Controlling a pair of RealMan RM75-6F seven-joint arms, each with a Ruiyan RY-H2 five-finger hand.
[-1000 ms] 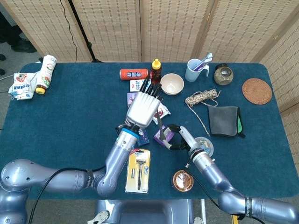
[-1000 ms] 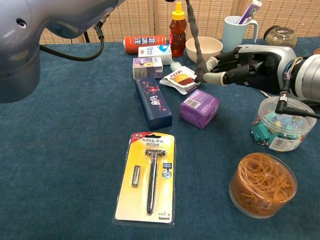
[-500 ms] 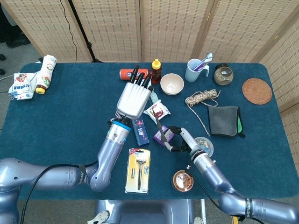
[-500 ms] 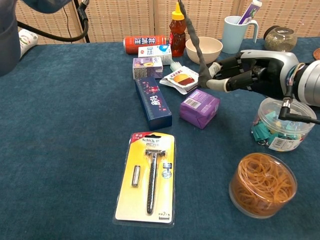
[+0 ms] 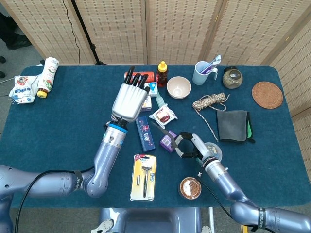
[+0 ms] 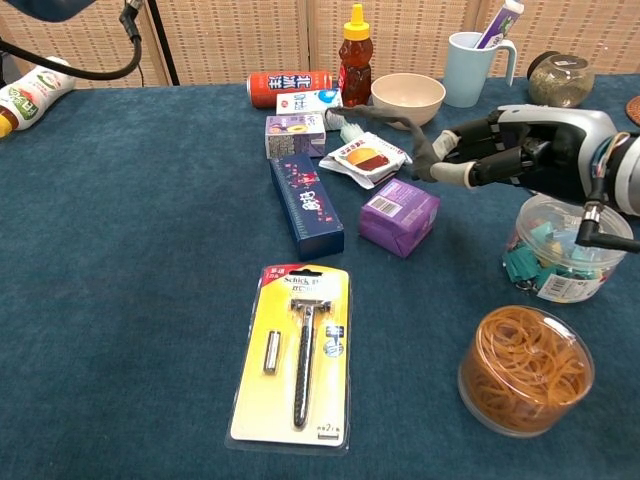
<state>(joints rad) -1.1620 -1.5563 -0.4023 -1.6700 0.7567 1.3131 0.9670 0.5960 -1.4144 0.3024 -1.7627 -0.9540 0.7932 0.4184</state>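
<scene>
Starting nearest: razor pack (image 6: 295, 352) flat on table (image 6: 130, 300), front centre. Right of it, tub of rubber bands (image 6: 525, 368); just behind that, tub of clips (image 6: 560, 250).

Next row back: right hand (image 6: 520, 150) low over the table, just left of the clip tub, pinching one end of a grey strip (image 6: 385, 117) between its fingertips. Rest of the strip arcing left and away, above purple box (image 6: 398, 215) and snack packet (image 6: 365, 157), free end near the small boxes. Can't tell whether that end touches anything. Purple box right beside the fingertips, not gripped. Blue box (image 6: 305, 203) lying lengthwise left of the purple one, apart from it.

Further back, head view: left hand (image 5: 129, 99) released, fingers straight and grasping nothing, palm down over purple carton (image 6: 293, 133) and milk carton (image 6: 312, 102), fingertips well above red can (image 5: 139, 76). No contact.

Back row, left to right: red can on its side, sauce bottle (image 6: 355, 45) upright, bowl (image 6: 407, 97), mug (image 6: 470, 65) with toothbrush inside, jar (image 6: 558, 75). Right of centre: rope coil (image 5: 210, 102), folded dark cloth (image 5: 232, 125) just beside it, round coaster (image 5: 267, 94) near far right edge. Far left corner: bottle (image 5: 47, 76) on its side and white packet (image 5: 22, 89), well apart from both hands.
</scene>
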